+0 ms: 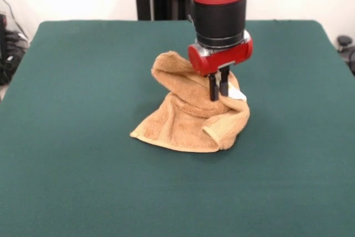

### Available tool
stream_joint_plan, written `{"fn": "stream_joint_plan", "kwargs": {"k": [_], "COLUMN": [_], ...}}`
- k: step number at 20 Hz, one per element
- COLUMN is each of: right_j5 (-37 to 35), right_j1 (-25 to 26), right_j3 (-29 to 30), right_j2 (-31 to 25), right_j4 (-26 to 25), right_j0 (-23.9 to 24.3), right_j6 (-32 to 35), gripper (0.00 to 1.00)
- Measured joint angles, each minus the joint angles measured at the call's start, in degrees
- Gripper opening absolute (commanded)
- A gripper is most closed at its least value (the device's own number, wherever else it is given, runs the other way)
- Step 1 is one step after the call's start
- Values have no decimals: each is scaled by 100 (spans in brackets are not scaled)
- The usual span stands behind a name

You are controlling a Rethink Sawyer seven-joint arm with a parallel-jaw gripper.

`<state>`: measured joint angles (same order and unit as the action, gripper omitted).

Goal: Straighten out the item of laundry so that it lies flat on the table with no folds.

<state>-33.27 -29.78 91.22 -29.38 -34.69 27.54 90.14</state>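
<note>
Gripping a raised bunch of cloth between its two dark fingers point(213, 88), which stand close together, the pincer point(218, 96) of the red and black arm point(219, 9) hangs over the tan towel point(191, 117) near the middle of the green tabletop point(72, 137). Beneath the pincer the towel is crumpled and folded over itself, one lobe heaped up beside the arm's red wrist, its lower edge spread on the tabletop toward the camera, and a small white label point(238, 94) showing just beside the fingers.
</note>
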Motion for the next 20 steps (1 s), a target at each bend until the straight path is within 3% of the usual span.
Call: {"fn": "stream_joint_plan", "kwargs": {"k": [7,20], "right_j5": [-144,-841], "right_j1": [-325,-1270], "right_j3": [286,1362], "right_j2": [-2,1], "right_j4": [-4,163], "right_j0": [4,-219], "right_j6": [0,0], "gripper": [0,0]}}
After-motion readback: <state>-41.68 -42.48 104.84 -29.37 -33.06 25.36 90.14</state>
